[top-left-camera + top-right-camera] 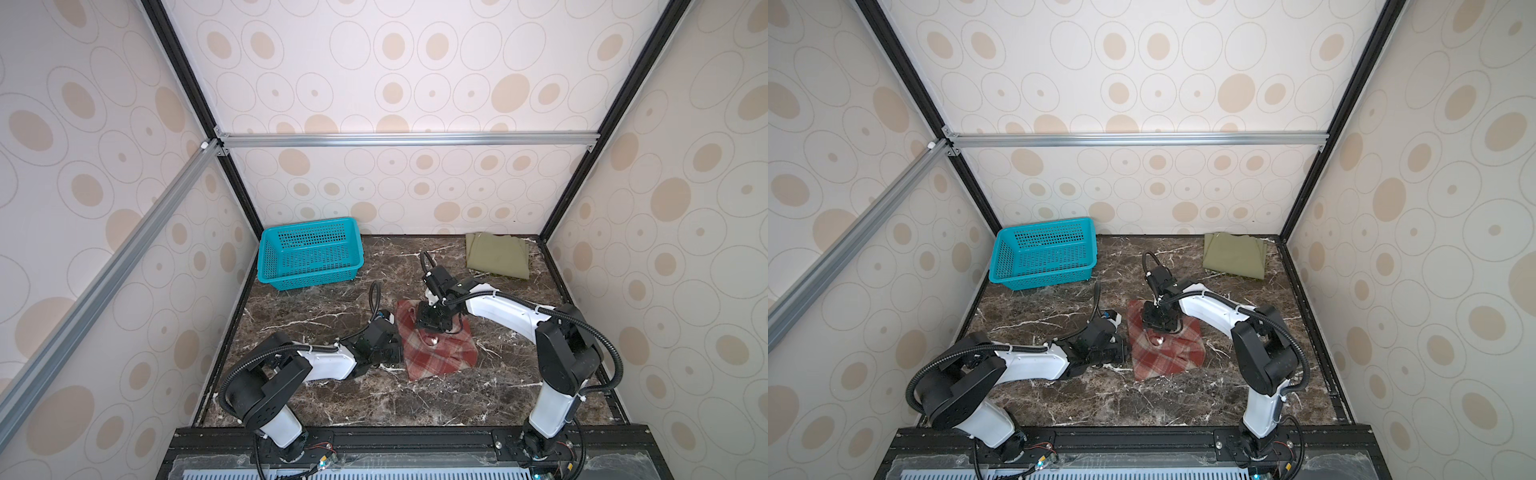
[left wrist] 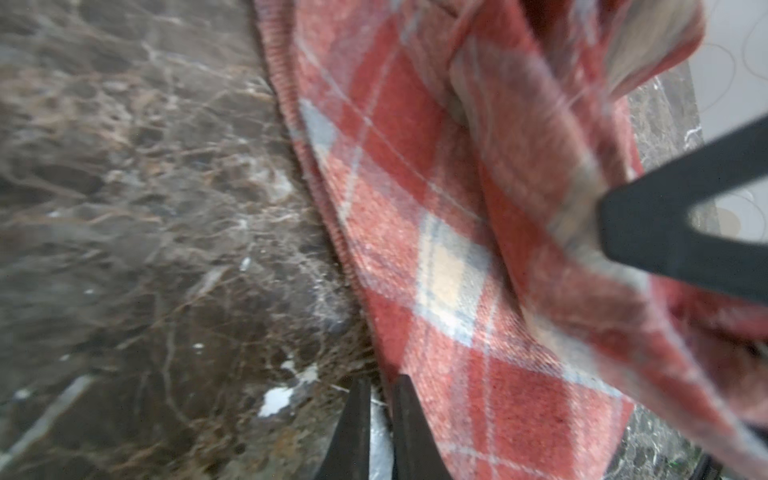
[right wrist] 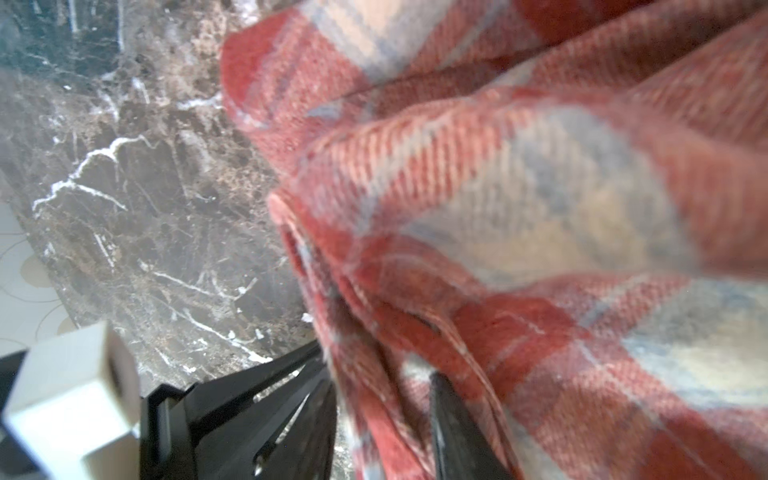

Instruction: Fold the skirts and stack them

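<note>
- Mid-frame on the worktop (image 1: 332, 399) lies the plaid skirt (image 1: 436, 353); the olive skirt (image 1: 496, 255) sits upper right.
- The right tool (image 3: 376, 361) is released, straddling a fold; the left tool (image 2: 380, 382) is clenched, seemingly empty, beside the hem.
- The woolly cloth may snag as the right tool lifts, undoing the fold.

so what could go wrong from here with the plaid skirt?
1. A fold of the plaid skirt lies between the parted jaws of the right gripper; lifting away could snag it and pull the fold open.
2. The left gripper sits low at the skirt's hem, shut; sliding it could drag that edge.
3. The olive skirt lies far off in the back corner; the bumpy plaid bundle may loosen if carried there.
</note>
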